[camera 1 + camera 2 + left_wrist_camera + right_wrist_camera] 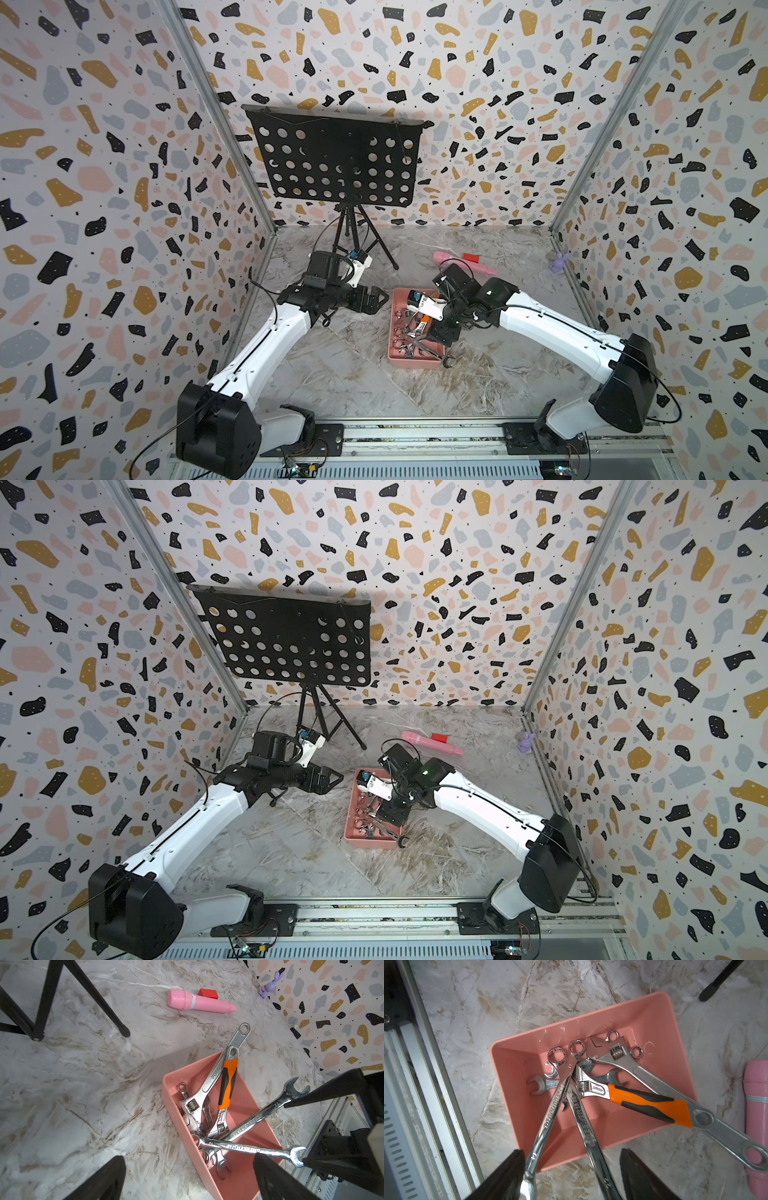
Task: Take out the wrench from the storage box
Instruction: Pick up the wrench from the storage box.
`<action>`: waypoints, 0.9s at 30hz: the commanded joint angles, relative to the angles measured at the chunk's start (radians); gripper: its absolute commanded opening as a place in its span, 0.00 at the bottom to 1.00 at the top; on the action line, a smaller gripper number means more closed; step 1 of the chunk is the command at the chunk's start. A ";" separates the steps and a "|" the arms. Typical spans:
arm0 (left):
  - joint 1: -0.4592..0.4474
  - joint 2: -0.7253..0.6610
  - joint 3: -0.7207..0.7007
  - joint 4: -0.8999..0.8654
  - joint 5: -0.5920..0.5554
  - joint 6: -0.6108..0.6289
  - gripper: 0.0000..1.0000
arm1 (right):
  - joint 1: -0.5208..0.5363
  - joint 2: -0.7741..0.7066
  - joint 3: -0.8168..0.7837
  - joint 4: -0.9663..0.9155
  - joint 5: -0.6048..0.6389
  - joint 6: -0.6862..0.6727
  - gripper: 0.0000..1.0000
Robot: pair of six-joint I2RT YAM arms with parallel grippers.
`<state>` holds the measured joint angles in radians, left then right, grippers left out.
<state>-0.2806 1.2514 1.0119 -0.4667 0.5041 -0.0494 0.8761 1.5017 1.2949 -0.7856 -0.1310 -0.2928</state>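
The salmon-pink storage box (393,332) (370,842) lies at about the table's middle and holds several metal wrenches. In the right wrist view, two long combination wrenches (550,1109) (581,1118) slant out over the box's (519,1068) near rim, beside an orange-handled adjustable wrench (648,1103) and a large silver one (664,1093). My right gripper (571,1176) (441,343) is open at that corner, both combination shanks between its fingers, one shank against a finger (508,1176). My left gripper (187,1180) (380,296) hangs open just left of the box's (243,1095) far end, holding nothing.
A black perforated music stand (336,162) on tripod legs (365,237) stands at the back. Behind the box lie a pink cylindrical toy (465,262) and a small red block (471,257). A purple figurine (559,262) sits by the right wall. The arms' metal rail (415,436) runs along the front.
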 commanded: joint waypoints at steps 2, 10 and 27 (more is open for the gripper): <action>0.009 -0.027 -0.033 0.047 0.041 -0.027 1.00 | 0.062 0.017 -0.054 0.022 0.120 0.115 0.73; 0.012 -0.050 -0.069 0.048 0.045 -0.047 1.00 | 0.118 0.120 -0.056 0.033 0.158 0.167 0.65; 0.017 -0.060 -0.101 0.046 0.045 -0.050 1.00 | 0.123 0.256 -0.018 0.047 0.162 0.259 0.43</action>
<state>-0.2691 1.2060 0.9253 -0.4469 0.5362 -0.0978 0.9932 1.7584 1.2484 -0.7319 0.0414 -0.0662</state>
